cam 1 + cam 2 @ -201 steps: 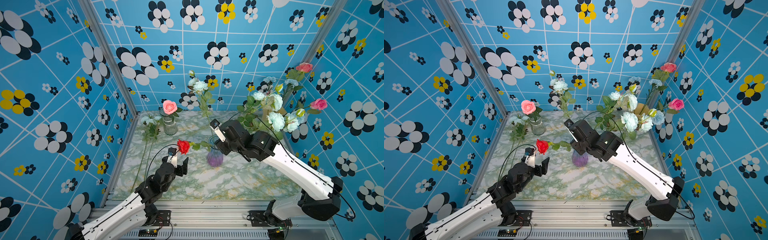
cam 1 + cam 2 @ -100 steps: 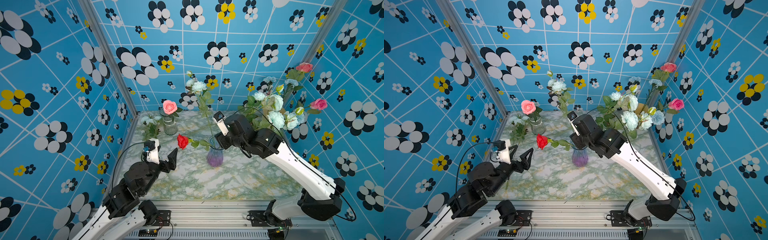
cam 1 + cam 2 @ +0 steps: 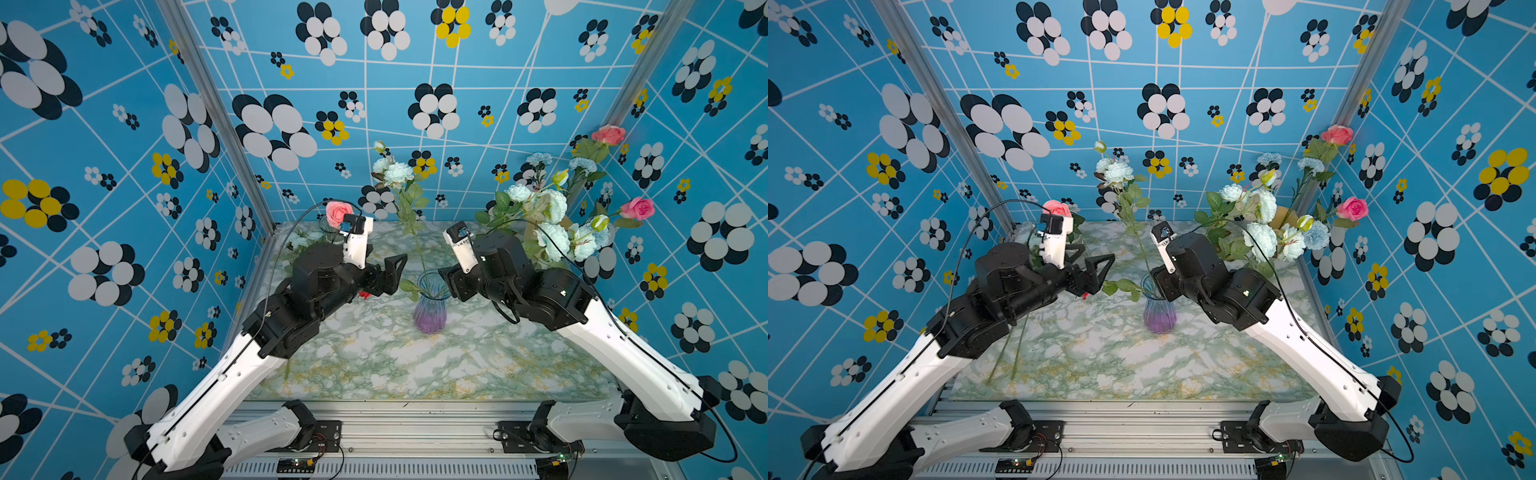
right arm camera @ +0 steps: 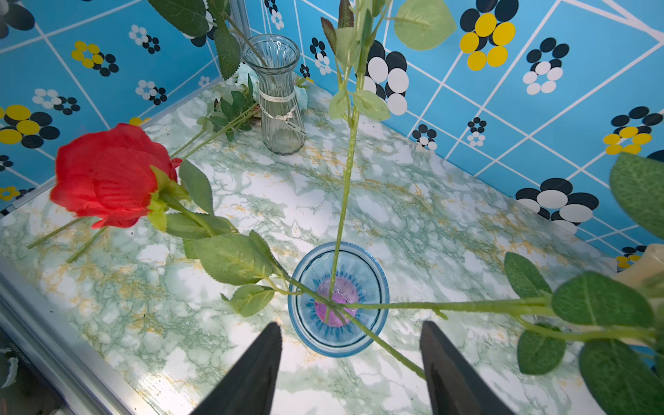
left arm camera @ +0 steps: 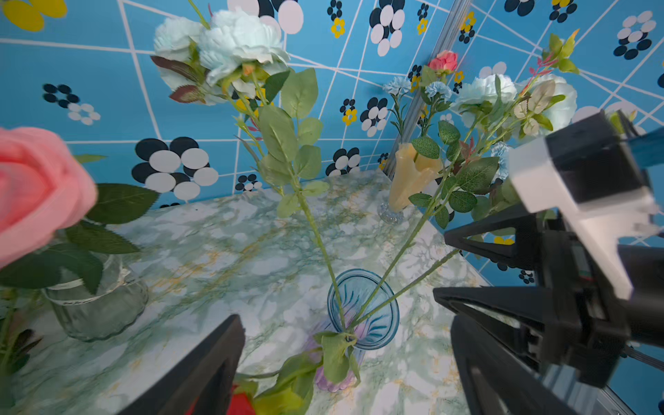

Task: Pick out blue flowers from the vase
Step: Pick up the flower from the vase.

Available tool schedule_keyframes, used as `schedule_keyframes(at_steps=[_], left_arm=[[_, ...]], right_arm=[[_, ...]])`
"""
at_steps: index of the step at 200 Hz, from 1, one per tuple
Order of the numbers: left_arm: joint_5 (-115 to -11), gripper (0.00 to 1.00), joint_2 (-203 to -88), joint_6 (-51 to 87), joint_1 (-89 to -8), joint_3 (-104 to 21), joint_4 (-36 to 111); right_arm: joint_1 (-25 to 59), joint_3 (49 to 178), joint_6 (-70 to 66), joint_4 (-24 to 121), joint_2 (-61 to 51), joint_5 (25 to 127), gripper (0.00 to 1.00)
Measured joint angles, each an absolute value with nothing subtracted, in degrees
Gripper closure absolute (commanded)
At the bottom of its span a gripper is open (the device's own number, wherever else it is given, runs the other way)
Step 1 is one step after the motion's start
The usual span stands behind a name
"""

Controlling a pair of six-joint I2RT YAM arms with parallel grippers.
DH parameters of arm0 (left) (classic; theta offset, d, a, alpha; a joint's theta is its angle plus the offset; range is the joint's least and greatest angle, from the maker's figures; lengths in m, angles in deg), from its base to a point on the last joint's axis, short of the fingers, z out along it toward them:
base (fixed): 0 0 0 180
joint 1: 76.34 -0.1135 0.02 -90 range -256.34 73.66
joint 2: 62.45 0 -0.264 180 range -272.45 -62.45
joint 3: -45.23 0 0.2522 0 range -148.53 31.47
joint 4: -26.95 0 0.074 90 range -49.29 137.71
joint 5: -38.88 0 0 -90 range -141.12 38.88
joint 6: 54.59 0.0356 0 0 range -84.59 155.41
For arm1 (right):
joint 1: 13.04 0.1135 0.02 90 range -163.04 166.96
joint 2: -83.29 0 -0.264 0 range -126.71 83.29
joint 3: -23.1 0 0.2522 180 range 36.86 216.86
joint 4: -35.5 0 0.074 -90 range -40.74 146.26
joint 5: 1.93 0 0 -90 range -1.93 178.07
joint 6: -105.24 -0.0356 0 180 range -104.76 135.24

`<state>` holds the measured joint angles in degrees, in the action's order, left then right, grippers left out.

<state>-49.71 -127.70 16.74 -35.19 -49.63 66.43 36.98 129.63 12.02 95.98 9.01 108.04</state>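
Note:
A blue-and-purple glass vase (image 3: 430, 307) (image 3: 1159, 309) stands mid-table. It holds blue flowers: one upright stem with a pale bloom (image 3: 397, 172) (image 5: 237, 39), and two stems leaning right to pale blooms (image 3: 548, 205) (image 5: 485, 90). A red rose (image 4: 111, 176) leans left out of the same vase. My left gripper (image 3: 390, 274) (image 5: 345, 345) is open, just left of the vase and above the rose. On the vase's right, at its rim, my right gripper (image 3: 446, 278) (image 4: 350, 327) is open. A leaning stem (image 4: 388, 345) crosses between its fingers, unclamped.
A clear glass vase (image 4: 278, 97) with a pink rose (image 3: 338, 212) stands back left; pale flowers with long stems (image 3: 1009, 353) lie on the table beside it. A yellow vase (image 5: 409, 179) with pink roses (image 3: 638, 208) and more blue blooms fills the back right corner.
My left arm has risen and swung right, bringing its open gripper from the front left up beside the vase, over the red rose. The right gripper stayed at the vase rim and widened slightly.

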Motion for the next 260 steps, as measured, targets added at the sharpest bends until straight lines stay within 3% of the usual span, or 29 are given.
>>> schedule_keyframes(at_steps=[38, 95, 224, 260], left_arm=[[-59.3, 0.17, -136.5, 11.3, -41.4, -50.1, 63.4], [-65.2, 0.24, -144.1, 8.8, -44.8, -55.7, 61.3], [-68.1, 0.38, -152.2, 8.4, -47.2, -57.9, 61.0], [-69.6, 0.50, -156.5, 8.2, -47.0, -59.8, 60.8]], right_arm=[[36.7, 122.9, 9.8, 92.9, 14.0, 107.2, 0.23], [36.2, 117.7, 7.2, 88.2, 16.1, 105.3, 0.28], [35.2, 114.0, 6.8, 83.4, 19.0, 105.0, 0.32], [35.2, 114.0, 6.6, 82.9, 19.0, 104.4, 0.33]])
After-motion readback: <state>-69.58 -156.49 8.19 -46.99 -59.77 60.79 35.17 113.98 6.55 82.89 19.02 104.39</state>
